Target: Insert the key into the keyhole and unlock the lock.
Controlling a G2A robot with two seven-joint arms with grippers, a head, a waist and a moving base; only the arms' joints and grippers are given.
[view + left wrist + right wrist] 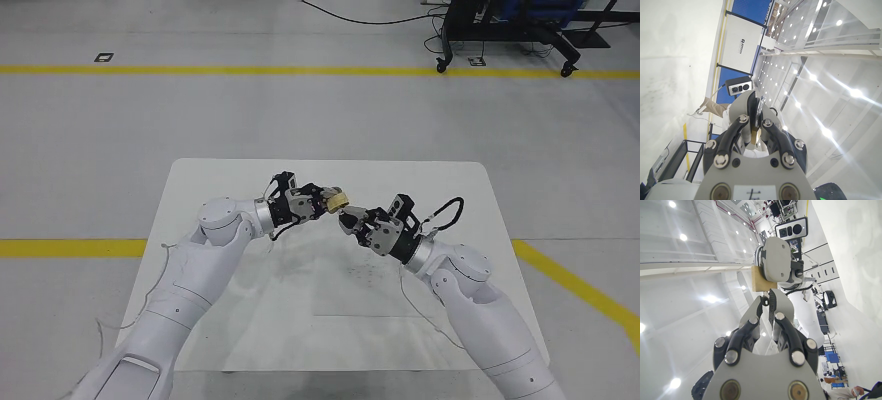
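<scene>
Aloft, lock [758, 279] in left claw [757, 110], key [766, 302] in right claw [349, 219].

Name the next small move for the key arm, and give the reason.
Probably ease the right tool slightly toward the brass rectangular padlock, keeping the small metal key in line. The left tool is shut on the padlock above the white table, and the key's tip sits at the padlock's body. Whether it has entered the keyhole I cannot tell, so no twist yet.
</scene>
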